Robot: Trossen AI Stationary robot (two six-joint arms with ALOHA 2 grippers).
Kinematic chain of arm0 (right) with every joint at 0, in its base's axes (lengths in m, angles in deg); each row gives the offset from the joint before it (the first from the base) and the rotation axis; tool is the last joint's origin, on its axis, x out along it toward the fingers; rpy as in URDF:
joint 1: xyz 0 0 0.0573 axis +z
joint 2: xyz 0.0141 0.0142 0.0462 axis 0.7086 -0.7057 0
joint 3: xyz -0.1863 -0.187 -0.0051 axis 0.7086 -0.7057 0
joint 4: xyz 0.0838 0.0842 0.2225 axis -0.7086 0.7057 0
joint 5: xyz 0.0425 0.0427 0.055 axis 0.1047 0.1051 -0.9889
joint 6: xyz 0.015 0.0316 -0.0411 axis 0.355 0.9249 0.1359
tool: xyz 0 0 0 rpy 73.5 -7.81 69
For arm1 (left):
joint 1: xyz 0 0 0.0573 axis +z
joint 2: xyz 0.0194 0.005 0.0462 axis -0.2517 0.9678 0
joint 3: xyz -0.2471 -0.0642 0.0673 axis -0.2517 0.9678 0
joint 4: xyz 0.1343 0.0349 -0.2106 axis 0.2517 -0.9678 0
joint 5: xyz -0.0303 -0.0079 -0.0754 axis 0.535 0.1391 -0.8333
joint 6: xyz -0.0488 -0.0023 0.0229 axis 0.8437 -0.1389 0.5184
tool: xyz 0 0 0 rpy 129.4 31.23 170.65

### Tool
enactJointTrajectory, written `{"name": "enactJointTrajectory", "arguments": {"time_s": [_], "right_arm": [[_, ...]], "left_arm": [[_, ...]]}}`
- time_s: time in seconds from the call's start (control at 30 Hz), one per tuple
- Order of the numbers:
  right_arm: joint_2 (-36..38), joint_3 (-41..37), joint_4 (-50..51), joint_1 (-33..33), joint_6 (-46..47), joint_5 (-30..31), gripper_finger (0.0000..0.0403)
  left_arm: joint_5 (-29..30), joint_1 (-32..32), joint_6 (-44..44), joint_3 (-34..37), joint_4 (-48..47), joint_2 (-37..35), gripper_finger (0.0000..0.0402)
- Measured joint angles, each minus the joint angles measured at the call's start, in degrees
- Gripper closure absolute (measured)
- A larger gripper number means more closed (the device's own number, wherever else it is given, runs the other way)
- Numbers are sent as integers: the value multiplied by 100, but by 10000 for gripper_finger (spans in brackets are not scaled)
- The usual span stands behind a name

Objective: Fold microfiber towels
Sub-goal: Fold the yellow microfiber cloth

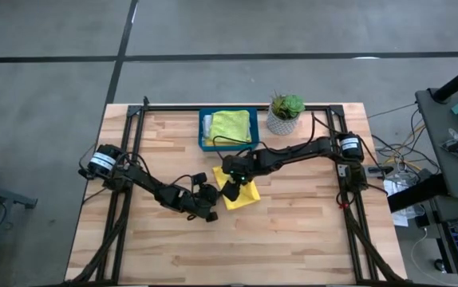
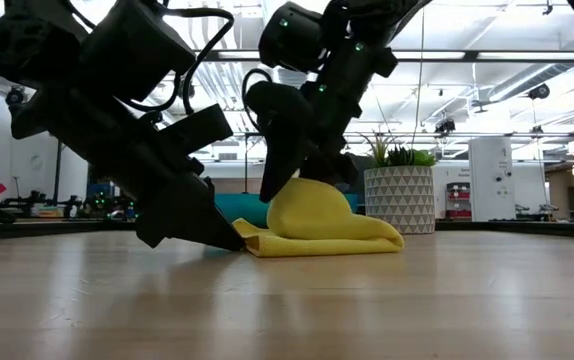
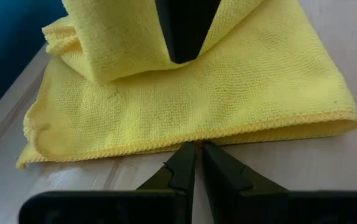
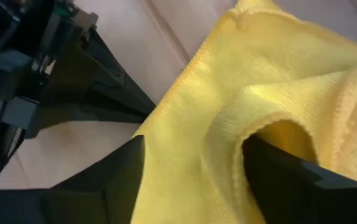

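The yellow towel [image 1: 243,195] lies partly folded near the table's [image 1: 309,231] centre, w/ one flap humped up, just in front of the teal tray [image 1: 205,137] holding a lime green towel [image 1: 230,125]. The right gripper [image 4: 191,180] stands on it w/ fingers spread, a raised fold between them. The left gripper [image 3: 196,163], fingers pressed together, tips at the towel's near edge.

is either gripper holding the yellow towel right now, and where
The right gripper straddles a raised fold of the yellow towel; it is not gripping. The left gripper is shut at the edge, most likely pinching it.
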Motion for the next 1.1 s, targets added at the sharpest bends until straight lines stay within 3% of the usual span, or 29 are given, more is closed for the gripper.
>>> {"name": "enactJointTrajectory", "arguments": {"time_s": [0.17,0.33,0.9,1.1], "right_arm": [[3,284,262,-14,-97,-5,115],[11,510,287,1,-157,1,94],[-18,467,-371,385,-178,-1,110],[262,930,593,390,-942,36,123]], "left_arm": [[0,0,1,0,0,0,382],[0,0,1,0,0,0,382],[13,-8,-2,11,-9,-2,382],[-12,-4,5,11,11,-7,382]]}}
